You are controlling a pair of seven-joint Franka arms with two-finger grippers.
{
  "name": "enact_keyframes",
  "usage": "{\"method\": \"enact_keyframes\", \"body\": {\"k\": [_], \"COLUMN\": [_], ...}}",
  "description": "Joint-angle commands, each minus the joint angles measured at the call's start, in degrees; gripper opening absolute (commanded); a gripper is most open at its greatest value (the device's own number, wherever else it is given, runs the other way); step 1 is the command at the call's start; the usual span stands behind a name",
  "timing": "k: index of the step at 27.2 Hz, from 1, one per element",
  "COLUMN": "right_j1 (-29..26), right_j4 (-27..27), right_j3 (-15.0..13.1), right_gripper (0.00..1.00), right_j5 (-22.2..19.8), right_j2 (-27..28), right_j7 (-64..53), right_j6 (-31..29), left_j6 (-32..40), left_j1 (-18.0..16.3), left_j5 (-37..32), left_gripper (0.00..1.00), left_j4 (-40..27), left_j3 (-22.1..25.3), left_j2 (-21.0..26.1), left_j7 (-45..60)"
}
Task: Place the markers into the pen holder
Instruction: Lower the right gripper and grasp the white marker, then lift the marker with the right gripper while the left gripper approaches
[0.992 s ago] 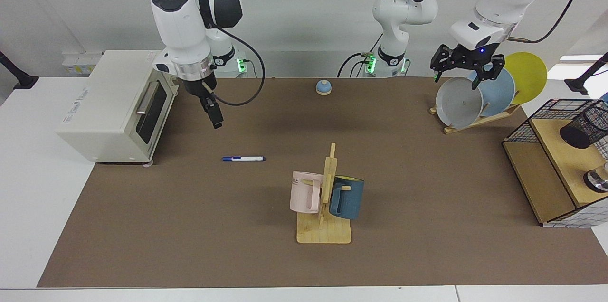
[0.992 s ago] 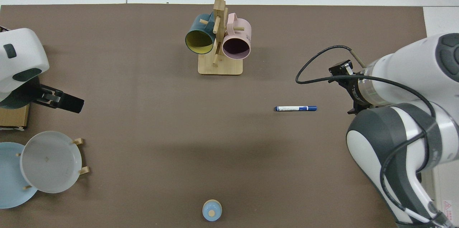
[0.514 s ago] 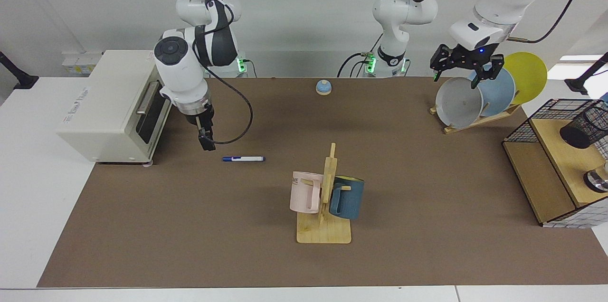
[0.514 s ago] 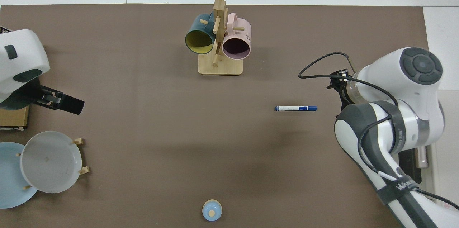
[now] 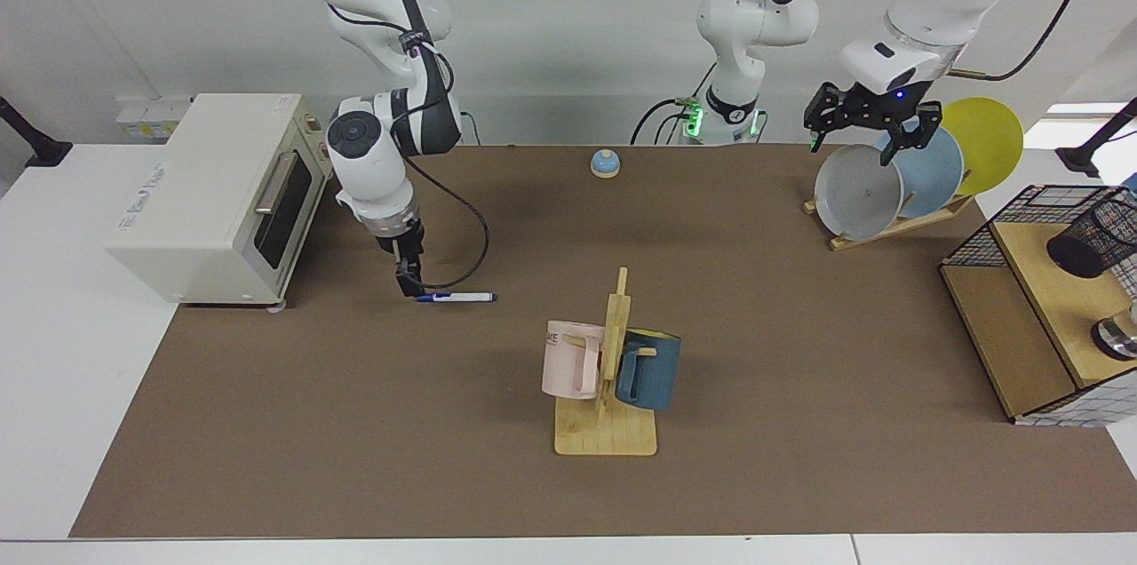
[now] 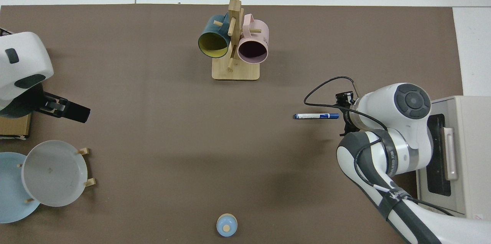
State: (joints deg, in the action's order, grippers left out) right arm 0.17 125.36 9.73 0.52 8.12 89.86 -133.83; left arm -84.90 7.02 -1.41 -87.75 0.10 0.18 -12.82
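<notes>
The pen holder (image 5: 1094,237), a black wire-mesh cup, lies tipped on the wooden shelf inside a wire-grid basket frame (image 5: 977,241) at the facing view's right edge; whether anything is in it cannot be told. Two mugs, one pink (image 5: 568,359) and one dark blue (image 5: 649,367), hang on a wooden mug tree (image 5: 609,387) mid-surface, both showing bare interiors from above. A dish rack (image 5: 897,223) holds grey, pale blue and yellow plates.

Since a moment ago the right arm has dropped and swung toward the marker: the right gripper (image 5: 408,282) was then short of the pen's capped end and higher; it now sits low at that end. The toaster oven (image 6: 452,152) has come into the top view as the arm moved off it. The left gripper (image 5: 872,123) waits unchanged above the plates, its jaws spread wide with nothing between them.

The marker (image 5: 456,297) lies flat on the brown surface (image 5: 355,423), unmoved, its dark blue cap toward the toaster oven. The right gripper's jaws stand at the cap end, just beside or touching it; they are spread wide.
</notes>
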Motion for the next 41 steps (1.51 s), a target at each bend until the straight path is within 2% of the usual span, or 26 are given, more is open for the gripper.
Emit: {"method": "enact_keyframes", "body": {"k": [1, 5, 12, 16, 19, 21, 25, 28, 37, 39, 41], "right_j1": [1.15, 1.76, 1.76, 1.85, 1.85, 1.68, 0.80, -0.08, -0.09, 0.79, 3.07], "right_j4": [0.24, 0.24, 0.15, 0.06, 0.06, -0.11, -0.99, -1.25, -5.20, -7.05, -9.68], "right_j3": [0.29, 0.29, 0.29, 0.20, 0.20, 0.11, 0.11, 0.11, 0.29, 0.55, 0.55], "right_gripper": [0.99, 0.99, 0.96, 0.54, 0.28, 0.23, 0.04, 0.00, 0.00, 0.00, 0.00], "right_j5": [0.71, 0.71, 0.71, 0.71, 0.62, 0.53, 0.53, 0.53, 0.79, 2.10, 5.26], "right_j2": [4.18, 6.38, 6.47, 6.38, 6.12, 5.50, 3.31, 1.12, -4.07, -4.78, -5.13], "right_j7": [1.11, 0.93, 0.40, 0.05, -0.04, -0.56, -3.89, -5.74, -7.42, -6.81, -4.36], "right_j6": [-5.82, -8.90, -8.91, -8.29, -7.77, -6.46, -1.71, 1.27, 12.61, 15.60, 18.15], "left_j6": [1.14, 1.14, 1.14, 1.14, 1.14, 1.14, 1.14, 1.14, 1.14, 1.06, 0.53], "left_j1": [-0.60, -0.60, -0.60, -0.60, -0.60, -0.60, -0.60, -0.52, -0.60, -0.60, -0.52], "left_j5": [0.80, 0.80, 0.80, 0.80, 0.80, 0.80, 0.80, 0.80, 0.80, 0.80, 0.80], "left_gripper": [1.00, 1.00, 1.00, 1.00, 1.00, 1.00, 1.00, 1.00, 1.00, 0.99, 0.99], "left_j4": [0.30, 0.13, 0.04, -0.05, -0.05, -0.05, -0.05, -0.05, -0.05, -0.05, -0.05], "left_j3": [-0.27, -0.27, -0.27, -0.27, -0.27, -0.27, -0.27, -0.27, -0.36, -0.36, -0.45], "left_j2": [-0.53, -0.53, -0.62, -0.80, -0.71, -0.80, -0.80, -0.71, -0.80, -0.80, -0.71], "left_j7": [0.34, 0.25, 0.34, 0.34, 0.34, 0.42, 0.51, 0.51, 0.08, -0.71, -1.94]}}
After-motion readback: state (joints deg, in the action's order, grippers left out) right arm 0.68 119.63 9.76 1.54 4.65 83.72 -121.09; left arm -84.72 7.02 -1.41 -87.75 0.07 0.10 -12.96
